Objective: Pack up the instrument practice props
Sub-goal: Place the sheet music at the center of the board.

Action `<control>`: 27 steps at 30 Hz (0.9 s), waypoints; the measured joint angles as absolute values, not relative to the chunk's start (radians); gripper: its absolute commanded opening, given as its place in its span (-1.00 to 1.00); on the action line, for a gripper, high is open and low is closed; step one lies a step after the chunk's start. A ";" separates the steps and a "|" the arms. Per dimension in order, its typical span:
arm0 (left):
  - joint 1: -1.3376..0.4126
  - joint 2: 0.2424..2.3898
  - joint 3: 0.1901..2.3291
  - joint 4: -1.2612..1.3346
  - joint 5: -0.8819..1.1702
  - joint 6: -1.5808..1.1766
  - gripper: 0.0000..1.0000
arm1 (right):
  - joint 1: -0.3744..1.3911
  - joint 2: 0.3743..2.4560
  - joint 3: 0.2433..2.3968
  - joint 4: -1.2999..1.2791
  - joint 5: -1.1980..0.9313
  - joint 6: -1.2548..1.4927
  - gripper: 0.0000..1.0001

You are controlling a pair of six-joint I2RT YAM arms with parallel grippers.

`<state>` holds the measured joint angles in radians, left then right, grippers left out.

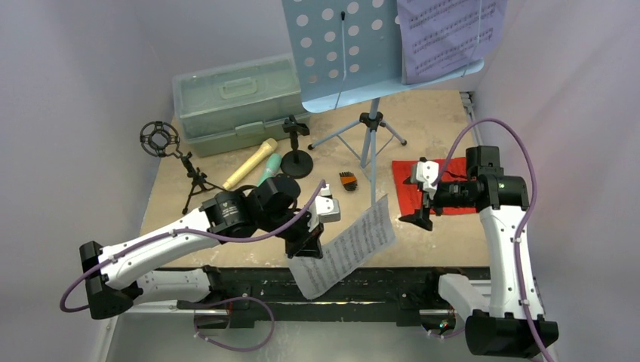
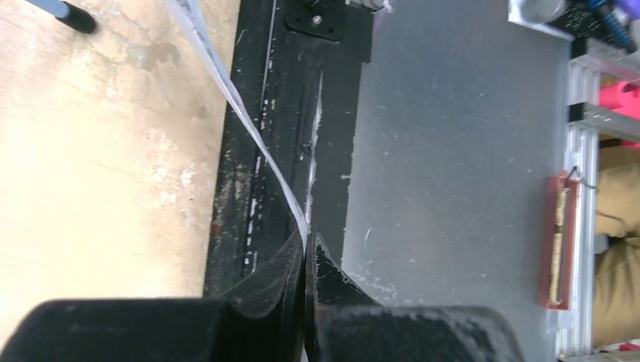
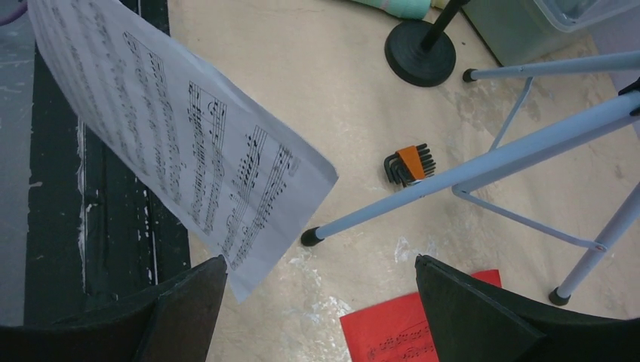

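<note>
Pinching white music sheet (image 1: pixel 355 241) by low corner: left gripper (image 1: pixel 306 245), jaws shut tight on paper. Sheet up off table (image 1: pixel 438 121), over near edge. Right gripper (image 1: pixel 421 197) spread wide, holding nothing, hanging over red sheet (image 1: pixel 404 188) flat on table. Purple sheet (image 1: pixel 445 34) on blue rack (image 1: pixel 340 53). Tan microphone (image 1: pixel 250 164), teal microphone (image 1: pixel 269 167) lying between round-base holder (image 1: pixel 296 157) and ring-top holder (image 1: pixel 194 179), near green case (image 1: pixel 234 102).

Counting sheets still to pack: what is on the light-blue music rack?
One purple music sheet leans on the right half of the music rack; a thin dark rod crosses its holes. Anything behind the purple sheet is covered.
</note>
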<state>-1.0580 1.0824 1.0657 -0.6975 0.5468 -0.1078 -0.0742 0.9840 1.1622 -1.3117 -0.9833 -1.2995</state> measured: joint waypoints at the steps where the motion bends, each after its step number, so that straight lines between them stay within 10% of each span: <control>1: -1.069 1.093 1.083 -0.711 0.525 -0.099 -1.00 | -0.074 0.978 1.163 -1.321 -0.987 -1.310 0.98; 12: -1.187 1.275 1.319 -0.903 0.284 0.005 -1.00 | 0.117 1.007 1.205 -1.342 -1.014 -1.345 0.96; 27: -1.188 1.314 1.338 -0.942 0.107 0.020 -1.00 | 0.331 1.041 1.095 -1.270 -0.955 -1.185 0.34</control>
<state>-1.1881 1.3144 1.3380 -0.9424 0.1074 0.0196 0.3309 1.0412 1.0954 -1.2697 -0.9554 -1.1847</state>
